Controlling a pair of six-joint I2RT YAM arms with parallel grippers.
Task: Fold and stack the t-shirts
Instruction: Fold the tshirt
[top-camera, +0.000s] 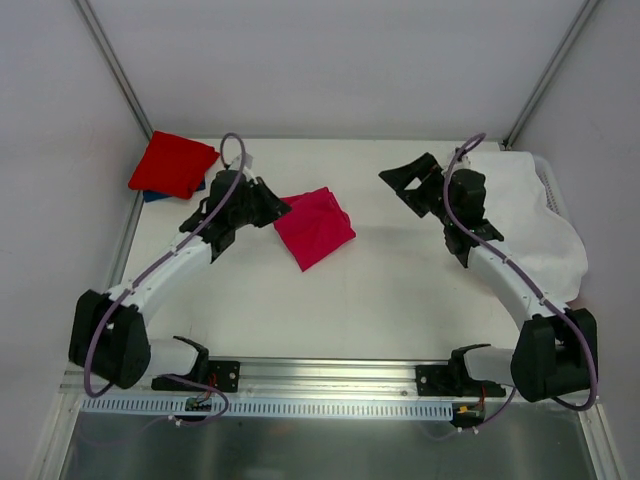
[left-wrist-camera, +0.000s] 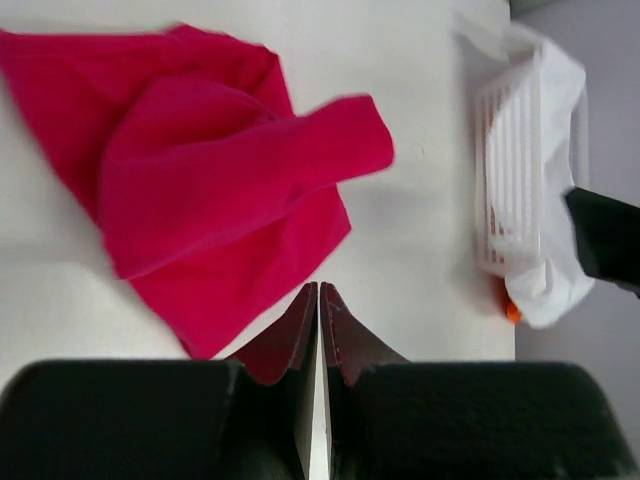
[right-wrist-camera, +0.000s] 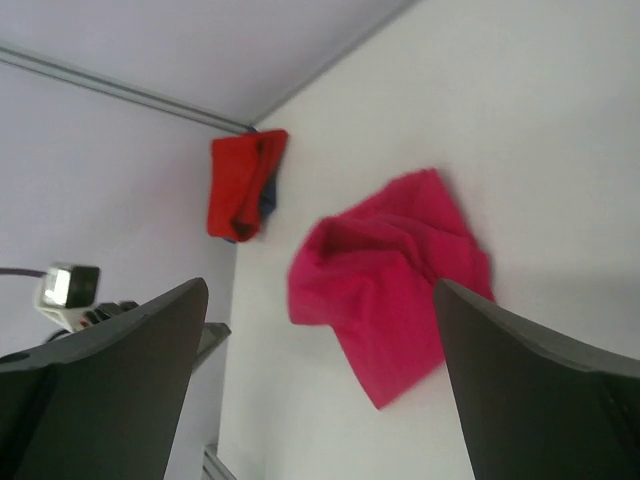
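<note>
A crimson-pink t-shirt (top-camera: 313, 227) lies loosely folded on the table's middle (left-wrist-camera: 200, 180) (right-wrist-camera: 390, 280). My left gripper (top-camera: 283, 208) sits just left of it, shut with nothing between its fingers (left-wrist-camera: 319, 292); its tips are well above the cloth's left edge. A brighter red t-shirt (top-camera: 172, 163) lies folded at the far left corner on a blue one (top-camera: 152, 195), of which only an edge shows (right-wrist-camera: 268, 200). My right gripper (top-camera: 398, 188) hangs open and empty to the right of the pink shirt, facing it (right-wrist-camera: 320, 287).
A white basket (left-wrist-camera: 515, 190) draped with white cloth (top-camera: 530, 210) stands at the right side of the table. A small orange thing (left-wrist-camera: 512, 312) shows beside it. Grey walls and metal posts enclose the back and sides.
</note>
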